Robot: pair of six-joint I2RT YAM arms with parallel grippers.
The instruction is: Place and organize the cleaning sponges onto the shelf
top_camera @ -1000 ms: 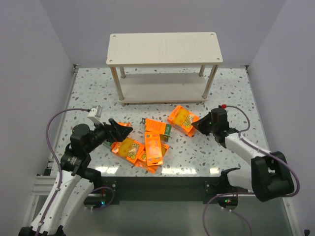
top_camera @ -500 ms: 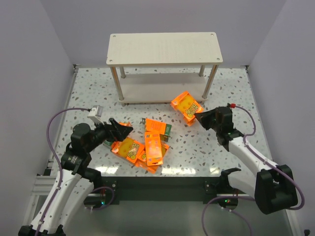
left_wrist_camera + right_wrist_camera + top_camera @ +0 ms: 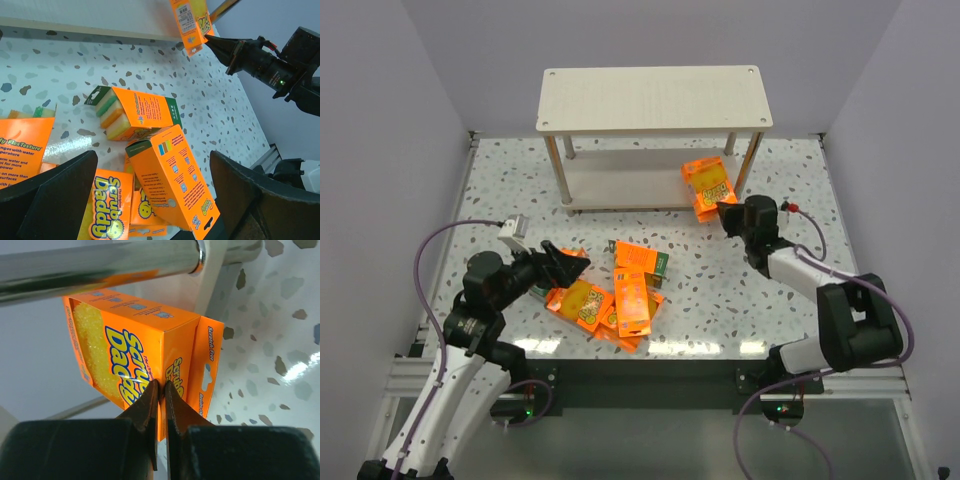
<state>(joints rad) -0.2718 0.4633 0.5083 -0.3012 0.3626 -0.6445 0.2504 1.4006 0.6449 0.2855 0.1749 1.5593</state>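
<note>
My right gripper (image 3: 723, 212) (image 3: 161, 385) is shut on the edge flap of one orange cleaning sponge pack (image 3: 708, 188) (image 3: 130, 350) (image 3: 192, 22). It holds the pack off the table at the front right of the shelf's (image 3: 650, 97) lower board, just left of the front right leg (image 3: 750, 165) (image 3: 100, 262). Several more packs lie in a loose pile (image 3: 632, 300) at the table's near middle, one boxed pack (image 3: 175, 185) on top. My left gripper (image 3: 565, 265) (image 3: 152, 165) hangs wide open just left of the pile, holding nothing.
A pack with green, orange and yellow layers showing (image 3: 640, 260) (image 3: 140, 112) lies at the pile's far side. Both shelf boards carry nothing. Grey walls close in the speckled table (image 3: 520, 190) on three sides.
My right gripper has carried its pack from the table's right middle away toward the shelf's front right leg, turning it more upright. The left arm and the pile have stayed put.
</note>
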